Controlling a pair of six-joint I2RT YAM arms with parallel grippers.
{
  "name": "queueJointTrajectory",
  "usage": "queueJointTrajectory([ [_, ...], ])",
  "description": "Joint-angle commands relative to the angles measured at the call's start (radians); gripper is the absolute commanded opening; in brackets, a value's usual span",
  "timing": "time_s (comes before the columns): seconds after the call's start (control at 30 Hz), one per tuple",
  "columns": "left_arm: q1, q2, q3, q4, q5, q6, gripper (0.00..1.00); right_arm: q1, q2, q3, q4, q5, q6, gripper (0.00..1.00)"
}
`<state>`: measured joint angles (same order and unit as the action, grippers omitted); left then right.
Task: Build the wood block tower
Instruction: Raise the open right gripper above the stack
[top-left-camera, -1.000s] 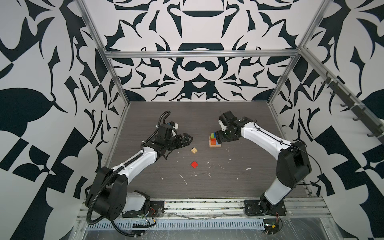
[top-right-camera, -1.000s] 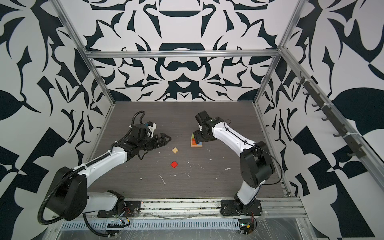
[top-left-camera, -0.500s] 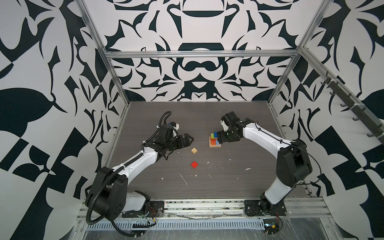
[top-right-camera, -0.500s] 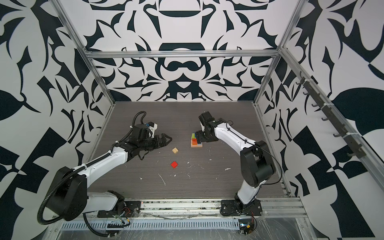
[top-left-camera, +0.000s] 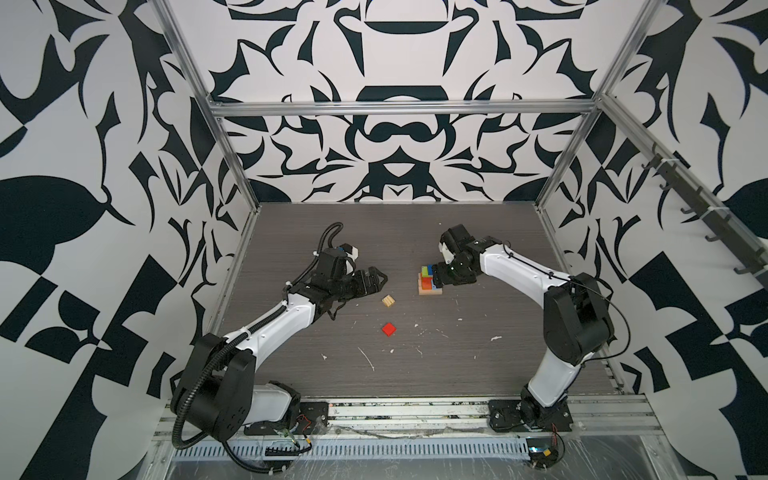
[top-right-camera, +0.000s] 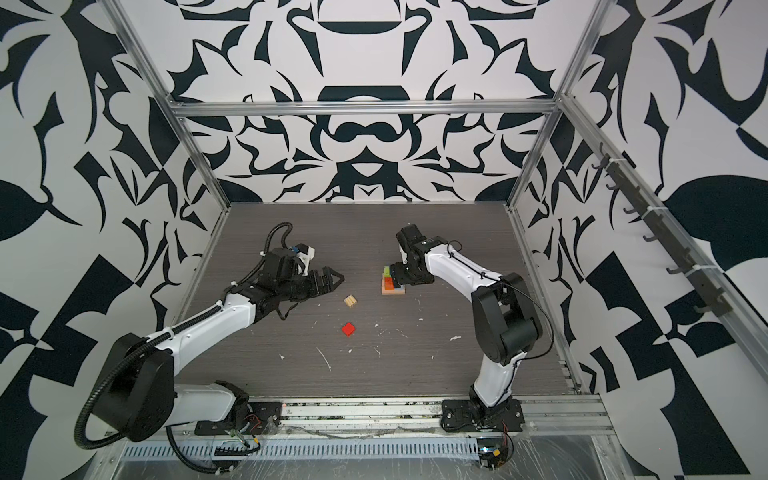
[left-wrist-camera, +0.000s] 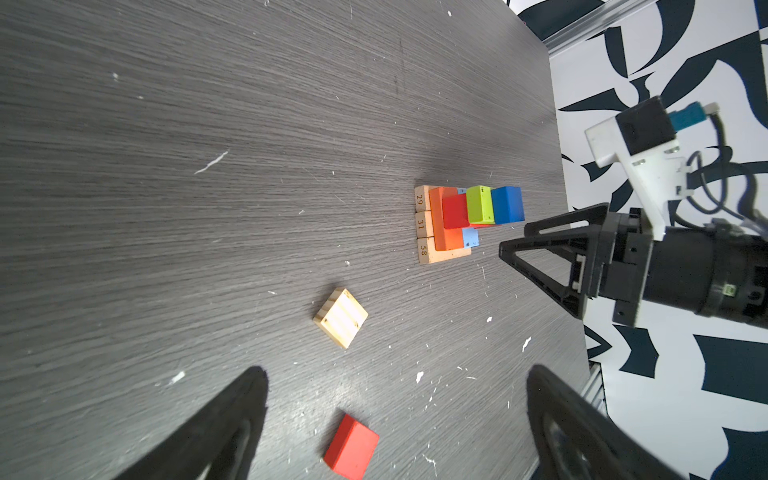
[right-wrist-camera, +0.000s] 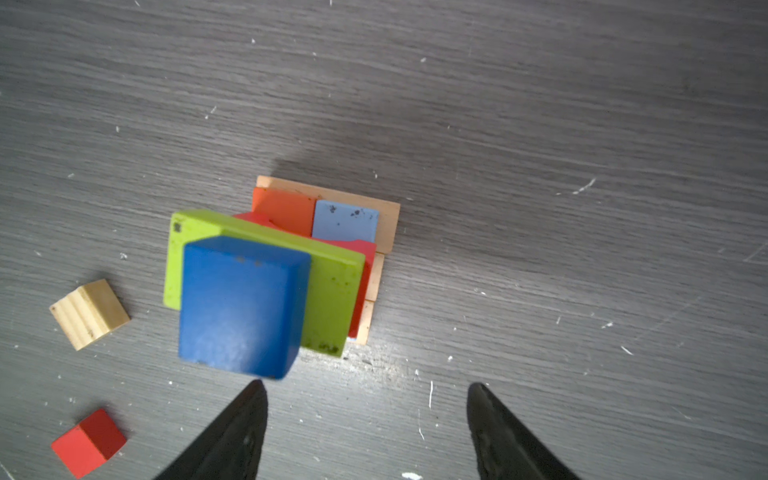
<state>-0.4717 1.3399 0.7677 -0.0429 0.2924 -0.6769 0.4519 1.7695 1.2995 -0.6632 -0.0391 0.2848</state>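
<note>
I see the wood block tower (right-wrist-camera: 245, 299) mid-counter (right-wrist-camera: 540, 124), my right fingers (right-wrist-camera: 239, 430) parted, empty, just beside it, left fingers (left-wrist-camera: 226, 424) wide, farther off

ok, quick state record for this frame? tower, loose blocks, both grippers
tower: wood block tower, stepped; tan base, then orange and light blue, red, lime green, dark blue block on top
loose: tan block and red block, on the table, apart from the tower
left gripper: open, empty, pointing toward the loose blocks
right gripper: open, empty, beside the tower's top
</note>
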Motion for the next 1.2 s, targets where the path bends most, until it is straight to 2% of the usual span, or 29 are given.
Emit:
queueJointTrajectory([
  [0.0, -0.002, 0.002, 0.015, -0.017, -0.006, 0.001, 0.99, -0.005, -0.006, 0.048, 0.008, -0.006, 0.004, 0.79],
  [1.17, -0.002, -0.001, 0.015, -0.017, -0.007, 0.002, 1.0, -0.006, 0.025, 0.081, 0.011, -0.005, 0.012, 0.77],
])
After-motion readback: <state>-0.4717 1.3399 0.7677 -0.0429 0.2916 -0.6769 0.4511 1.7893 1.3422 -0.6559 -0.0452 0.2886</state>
